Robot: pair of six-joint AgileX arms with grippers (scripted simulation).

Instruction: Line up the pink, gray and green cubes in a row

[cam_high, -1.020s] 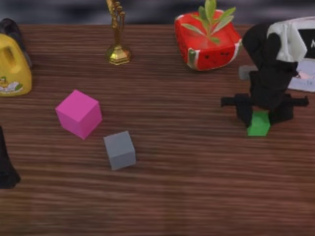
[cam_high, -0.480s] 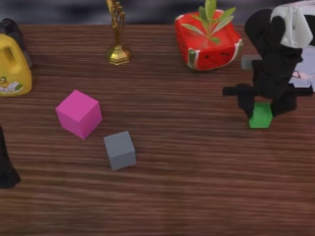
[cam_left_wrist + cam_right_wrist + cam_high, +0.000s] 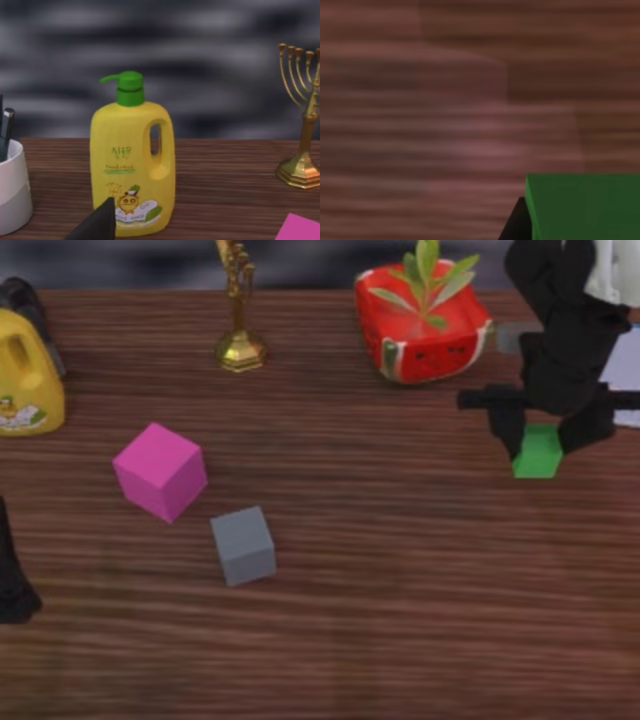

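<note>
Two fingers of right gripper [image 3: 540, 445] clamped on green cube [image 3: 537, 452], far right of table [image 3: 400, 620], below watermelon planter [image 3: 422, 318]. Pink cube [image 3: 160, 470] and gray cube [image 3: 243, 545] sit left-centre, near each other, not touching. Left gripper [image 3: 12, 585] parked at left edge, can't tell its state

On your desk [image 3: 400, 620] you have a yellow pump bottle [image 3: 132, 165], a brass menorah [image 3: 239, 310], a watermelon planter [image 3: 425, 325] and a white pen cup [image 3: 12, 190].
</note>
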